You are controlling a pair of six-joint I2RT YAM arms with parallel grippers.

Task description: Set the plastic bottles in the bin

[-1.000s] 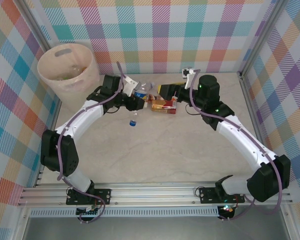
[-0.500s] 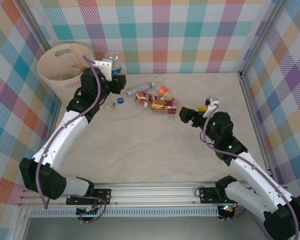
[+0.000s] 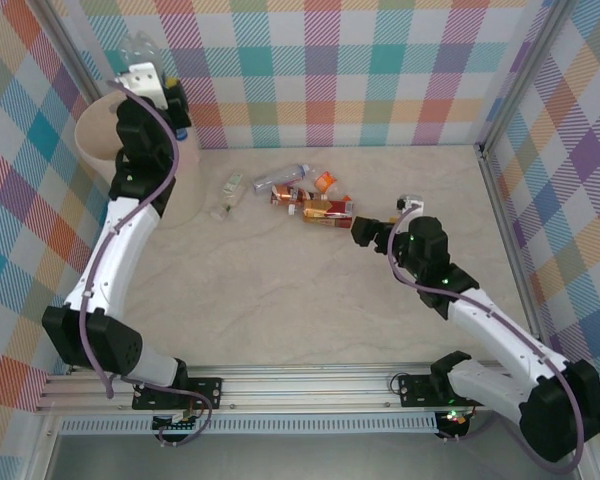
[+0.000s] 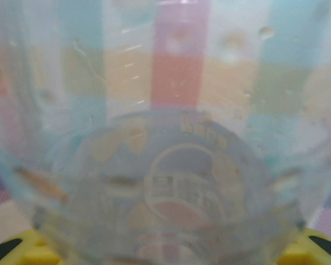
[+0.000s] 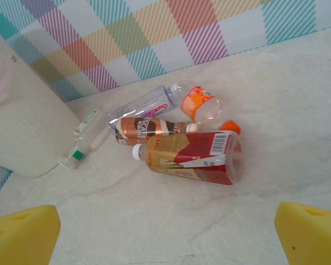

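I am holding the left gripper (image 3: 170, 100) high at the far left, above the bin (image 3: 92, 140), and it is clamping a clear bottle (image 3: 138, 47). In the left wrist view that bottle's clear side (image 4: 182, 187) is sitting right against the lens, with the checked wall (image 4: 176, 77) showing through the plastic and the yellow pads (image 4: 14, 251) peeking in at the bottom corners. From above, the bottle is sticking out past the bin's far rim, against the wall. I cannot tell what is lying inside the bin, since the arm is covering most of its mouth.

I am keeping the right gripper (image 3: 363, 231) low over the tabletop (image 3: 310, 300), just right of the loose bottles, with its jaws standing wide apart and nothing between them. Its yellow fingertips (image 5: 22, 234) are framing the lower corners of the right wrist view.

Five bottles are lying on their sides near the back of the tabletop:
- A green-capped bottle (image 5: 80, 146) is resting just beside the bin wall (image 5: 22, 127).
- A slim pink-labelled bottle (image 5: 149, 107) is lying farthest back.
- An orange-labelled bottle (image 5: 201, 102) is touching the slim bottle's right end.
- A brown-labelled bottle (image 5: 149, 128) is lying in front of those two.
- A red-labelled bottle (image 5: 193, 157) is nearest the right gripper, pressed against the brown one.
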